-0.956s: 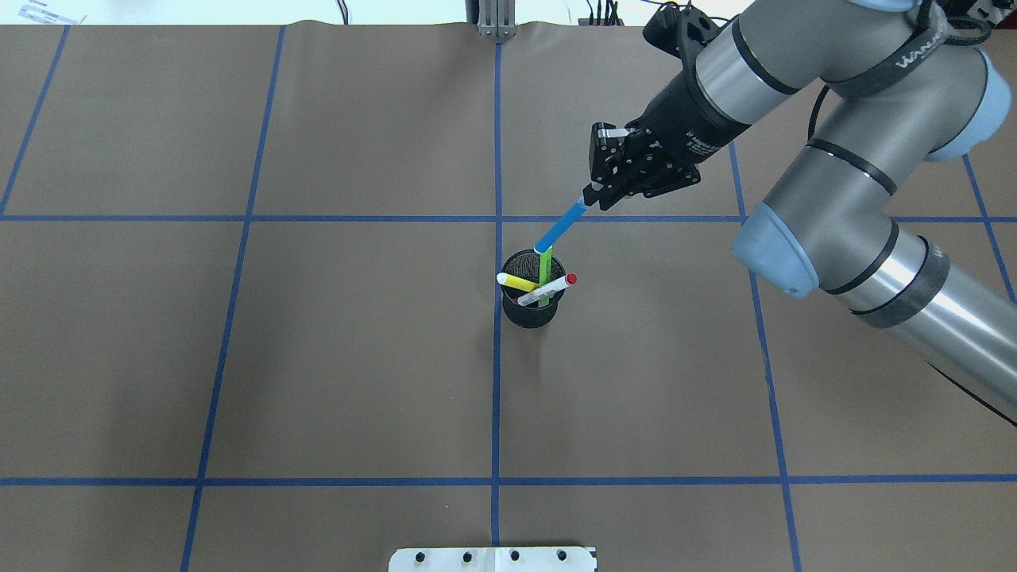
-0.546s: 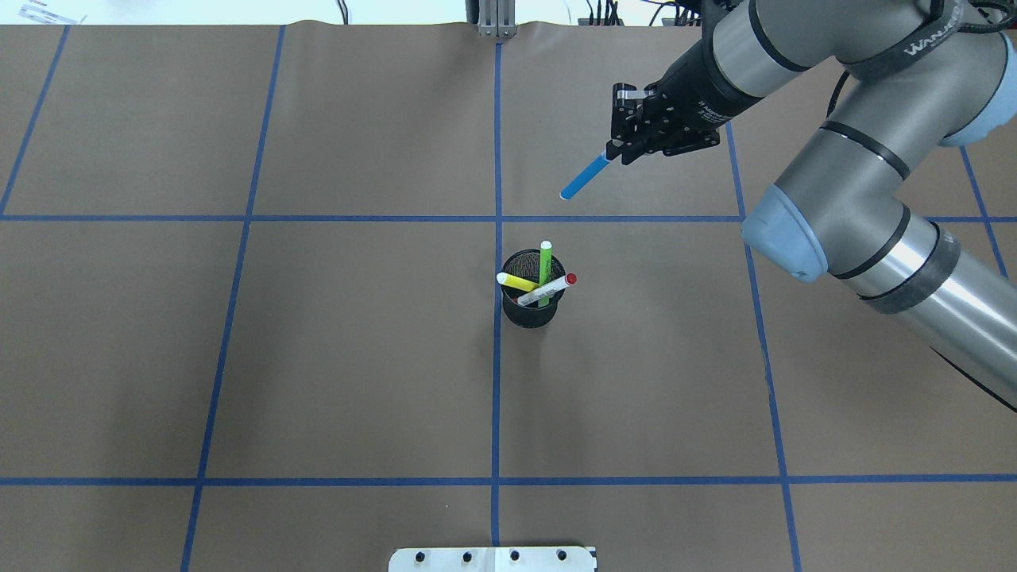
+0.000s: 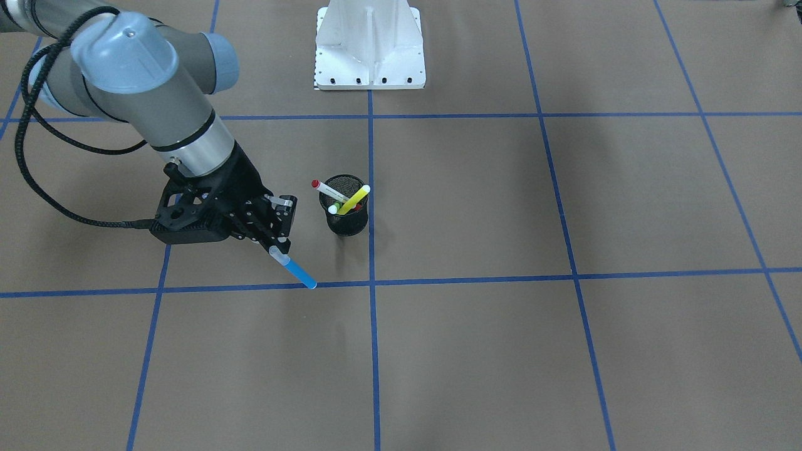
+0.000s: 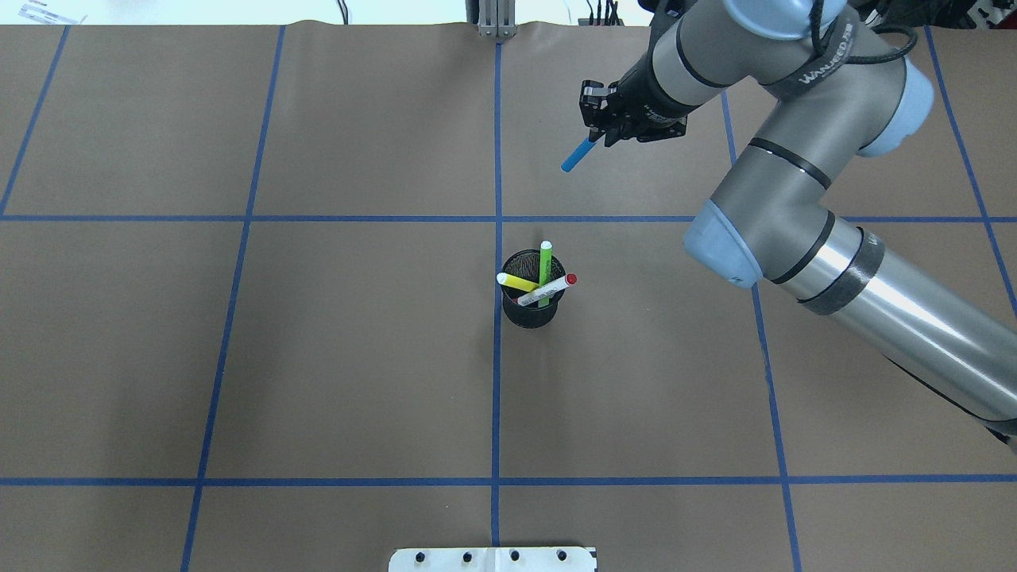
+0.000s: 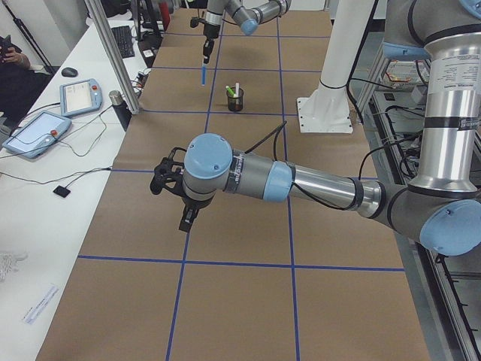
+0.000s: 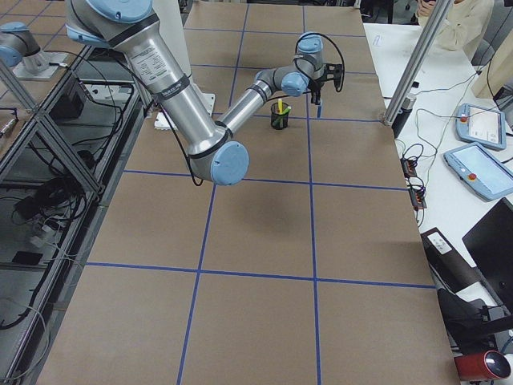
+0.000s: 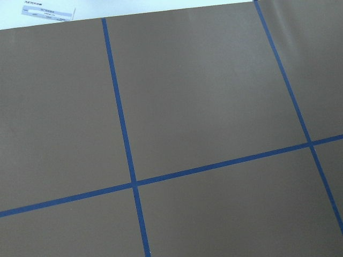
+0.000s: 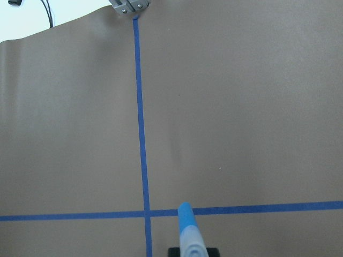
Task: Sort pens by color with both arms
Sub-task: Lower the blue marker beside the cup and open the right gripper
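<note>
**A:** Front view first. Where is the blue pen?

**B:** The right gripper [image 3: 277, 245] pinches the blue pen [image 3: 296, 272] by its clear cap. The barrel slants down over the brown paper [image 3: 564, 351], near the black mesh cup [image 3: 346, 225] but outside it. The cup holds the white pen with red ends [image 3: 328, 189], the yellow highlighter [image 3: 354, 198] and the green highlighter [image 3: 334, 209].

**A:** Any writing?

**B:** There is grey print along the white pen, too small to read. From overhead, a black strap [image 4: 826, 57] on the right arm [image 4: 794, 183] carries white letters, but I can't read them with certainty.

**A:** The side views?

**B:** Only the left-end view shows the left gripper [image 5: 186, 219], over bare paper and well apart from the cup. I cannot tell whether it is spread or closed. The right-end view shows the pen tiny and far off.

**A:** Wrist cameras?

**B:** The left one catches a printed white slip [image 7: 48, 13] beyond the paper's edge, unreadable. The right one looks along the blue pen toward crossing blue tape lines [image 8: 140, 134].
</note>
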You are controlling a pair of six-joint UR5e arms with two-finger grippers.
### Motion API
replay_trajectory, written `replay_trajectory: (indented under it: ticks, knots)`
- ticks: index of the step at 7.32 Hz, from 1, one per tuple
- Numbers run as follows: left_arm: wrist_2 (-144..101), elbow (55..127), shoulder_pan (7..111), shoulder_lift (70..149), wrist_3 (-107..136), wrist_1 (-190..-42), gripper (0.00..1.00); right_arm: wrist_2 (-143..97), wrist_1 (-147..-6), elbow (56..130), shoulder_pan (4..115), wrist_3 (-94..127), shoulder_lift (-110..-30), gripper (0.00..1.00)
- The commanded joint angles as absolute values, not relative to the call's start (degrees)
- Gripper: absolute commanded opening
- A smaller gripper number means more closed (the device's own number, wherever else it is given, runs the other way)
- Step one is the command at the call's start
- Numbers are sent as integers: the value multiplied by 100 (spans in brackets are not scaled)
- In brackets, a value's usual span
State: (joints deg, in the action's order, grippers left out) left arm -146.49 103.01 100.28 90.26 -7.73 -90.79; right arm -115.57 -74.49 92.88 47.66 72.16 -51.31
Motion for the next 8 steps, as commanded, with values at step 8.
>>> replay_trajectory:
  ticks: [8]
  knots:
    - [-14651, 10318, 10028, 9009, -773, -9088, 100, -10137, -7409, 8877, 4193, 7313, -4851, 25]
